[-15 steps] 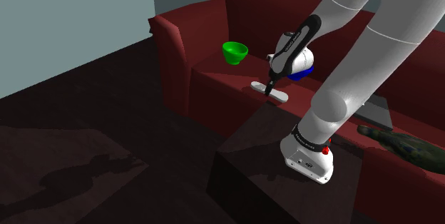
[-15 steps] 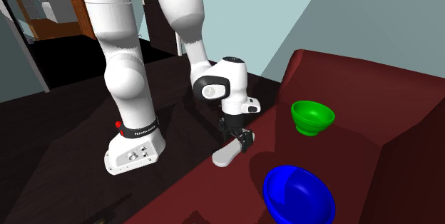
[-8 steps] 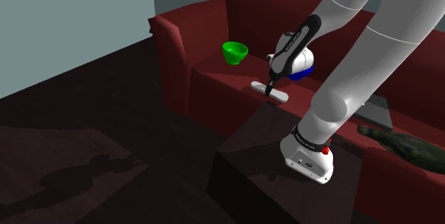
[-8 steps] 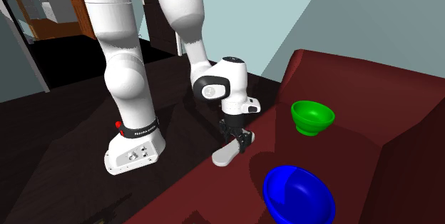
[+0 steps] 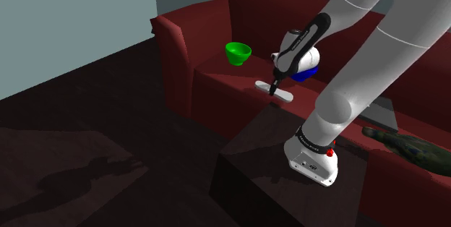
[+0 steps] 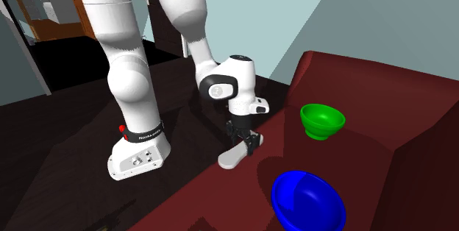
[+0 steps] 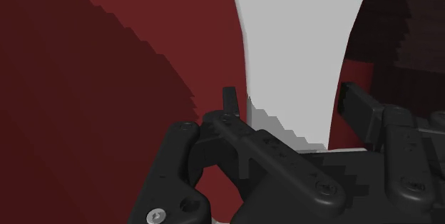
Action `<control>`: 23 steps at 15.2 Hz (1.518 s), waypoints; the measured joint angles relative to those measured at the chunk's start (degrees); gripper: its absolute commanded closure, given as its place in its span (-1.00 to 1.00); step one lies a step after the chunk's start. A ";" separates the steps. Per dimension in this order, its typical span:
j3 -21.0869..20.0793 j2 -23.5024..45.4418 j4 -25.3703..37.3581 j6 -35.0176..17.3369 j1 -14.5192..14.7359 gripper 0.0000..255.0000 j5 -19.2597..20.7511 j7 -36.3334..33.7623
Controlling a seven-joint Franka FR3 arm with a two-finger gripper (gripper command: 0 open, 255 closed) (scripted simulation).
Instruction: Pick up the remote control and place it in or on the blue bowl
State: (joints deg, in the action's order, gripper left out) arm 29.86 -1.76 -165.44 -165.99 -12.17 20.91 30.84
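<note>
A flat white remote control (image 5: 285, 95) lies lengthwise on the dark red sofa seat (image 5: 231, 74), near its front edge. My black gripper (image 5: 273, 90) comes down on its middle and is shut on it. In the wrist view the two fingers (image 7: 229, 101) clasp the remote (image 7: 299, 44) from both sides. The second exterior view shows the gripper (image 6: 248, 143) at the remote's (image 6: 230, 159) far end. The blue bowl (image 5: 307, 72) stands just behind the hand on the seat; in the second exterior view the blue bowl (image 6: 307, 201) is close to the camera.
A green bowl (image 5: 237, 52) stands on the seat toward the sofa's armrest (image 5: 173, 37). The arm's base (image 5: 312, 158) sits on a dark stand in front of the sofa. A grey flat object (image 5: 384, 114) and a dark bottle-like thing (image 5: 408, 147) lie further along the seat.
The fingers have closed onto the remote. The wrist and forearm have shifted slightly upward; the remote stays in nearly the same spot.
</note>
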 measured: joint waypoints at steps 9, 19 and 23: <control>-1.00 -11.59 -0.02 11.36 -1.80 1.00 4.15 -2.08; -2.92 -22.31 1.69 23.71 -2.64 1.00 3.88 -1.53; -4.00 -26.10 2.68 28.48 -2.66 1.00 3.25 -1.42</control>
State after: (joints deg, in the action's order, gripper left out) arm 25.86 -27.86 -162.76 -137.50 -14.83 24.16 29.43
